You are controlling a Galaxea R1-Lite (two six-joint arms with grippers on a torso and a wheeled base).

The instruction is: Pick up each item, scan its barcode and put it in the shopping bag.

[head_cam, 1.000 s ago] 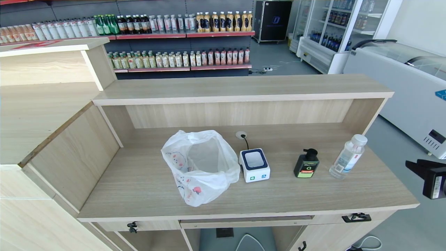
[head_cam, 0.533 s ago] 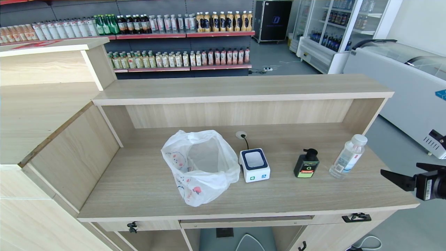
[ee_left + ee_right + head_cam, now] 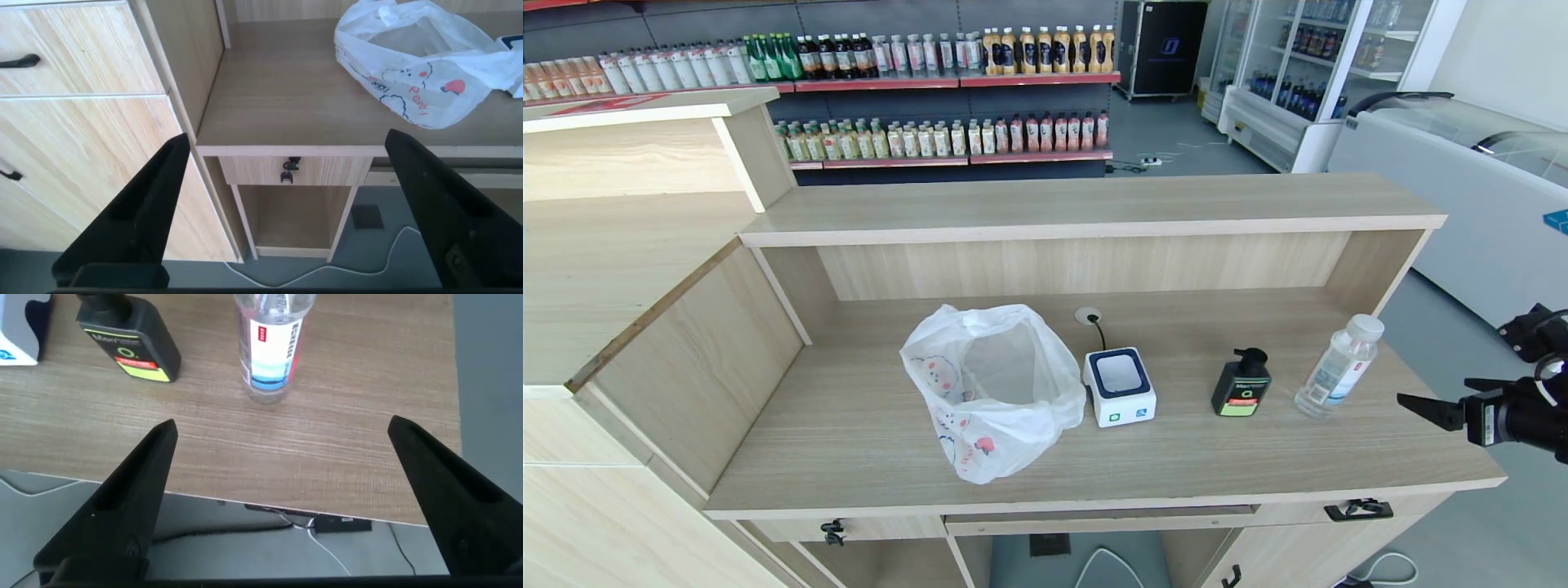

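On the wooden counter [image 3: 866, 433] a white plastic shopping bag [image 3: 992, 388] stands open, with a white barcode scanner [image 3: 1119, 385] just right of it. Farther right stand a dark pump bottle [image 3: 1241, 384] and a clear water bottle [image 3: 1338, 367]. My right gripper [image 3: 1441, 396] hangs open off the counter's right end, level with the water bottle and apart from it. In the right wrist view its gripper [image 3: 282, 429] frames the water bottle [image 3: 272, 343]. My left gripper [image 3: 286, 139] is open and holds nothing, above and in front of the counter's left part, with the bag [image 3: 425, 61] beyond.
A raised shelf [image 3: 1094, 208] backs the counter and a side panel [image 3: 698, 359] walls its left end. Drawers with handles [image 3: 1357, 510] and a key [image 3: 286, 170] sit under the front edge. The scanner's cable [image 3: 1098, 331] runs to a hole behind it.
My right gripper has moved left, closer to the counter's right end, and turned so its fingers point at the water bottle. The items on the counter have not moved.
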